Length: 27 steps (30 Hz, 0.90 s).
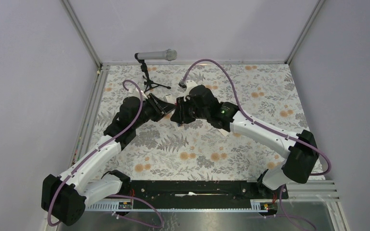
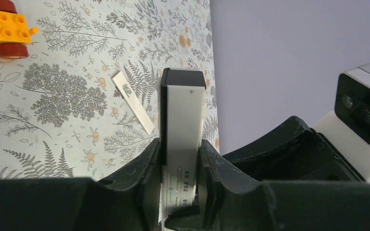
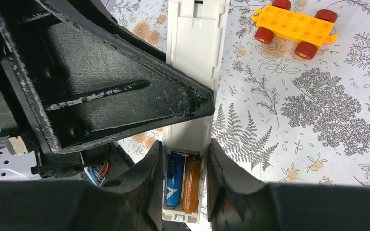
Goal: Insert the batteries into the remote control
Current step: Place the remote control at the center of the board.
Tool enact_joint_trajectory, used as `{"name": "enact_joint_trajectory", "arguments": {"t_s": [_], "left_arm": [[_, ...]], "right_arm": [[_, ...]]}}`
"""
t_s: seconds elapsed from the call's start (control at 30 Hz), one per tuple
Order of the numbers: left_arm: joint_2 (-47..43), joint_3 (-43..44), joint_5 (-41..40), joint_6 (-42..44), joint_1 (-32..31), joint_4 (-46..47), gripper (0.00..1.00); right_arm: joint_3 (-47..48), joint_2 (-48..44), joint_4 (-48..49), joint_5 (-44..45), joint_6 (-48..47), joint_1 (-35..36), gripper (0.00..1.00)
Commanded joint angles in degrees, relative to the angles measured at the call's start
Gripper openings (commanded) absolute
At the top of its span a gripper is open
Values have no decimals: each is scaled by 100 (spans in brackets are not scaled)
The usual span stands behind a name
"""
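My left gripper (image 2: 180, 144) is shut on the white remote control (image 2: 183, 115) and holds it above the table, narrow side edge toward its camera. In the right wrist view the remote (image 3: 195, 53) shows its open back. The blue battery (image 3: 175, 180) and the orange battery (image 3: 191, 183) lie side by side in the compartment. My right gripper (image 3: 185, 149) is shut on the remote's battery end, one finger on each side wall. The flat white back cover (image 2: 133, 102) lies on the tablecloth, right of the remote. In the top view both grippers (image 1: 166, 107) (image 1: 179, 113) meet mid-table.
An orange toy car with red wheels (image 3: 296, 24) stands on the cloth beyond the remote; it also shows in the left wrist view (image 2: 2, 26). A grey microphone (image 1: 156, 55) on a black tripod (image 1: 149, 83) stands at the back, just behind the grippers.
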Motion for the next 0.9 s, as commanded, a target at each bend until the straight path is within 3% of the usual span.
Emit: {"name": "enact_joint_trajectory", "arguments": {"t_s": [0.0, 0.1, 0.2, 0.3, 0.67, 0.87], "left_arm": [[-118, 259, -13, -35, -7, 380, 30], [-258, 189, -128, 53, 27, 312, 57], [-454, 184, -368, 260, 96, 19, 84], [-714, 150, -527, 467, 283, -452, 98], [-1937, -90, -1211, 1554, 1829, -2658, 99], [-2280, -314, -1278, 1790, 2253, -3013, 99]], "right_arm": [[186, 42, 207, -149, -107, 90, 19], [96, 17, 222, -32, -271, 84, 15], [-117, -60, 258, -213, -1011, 82, 16], [-312, -145, 152, -465, -1945, 82, 16], [-327, 585, -935, -1394, -4619, -466, 18], [-172, 1376, -2051, -1121, -5849, -465, 16]]}}
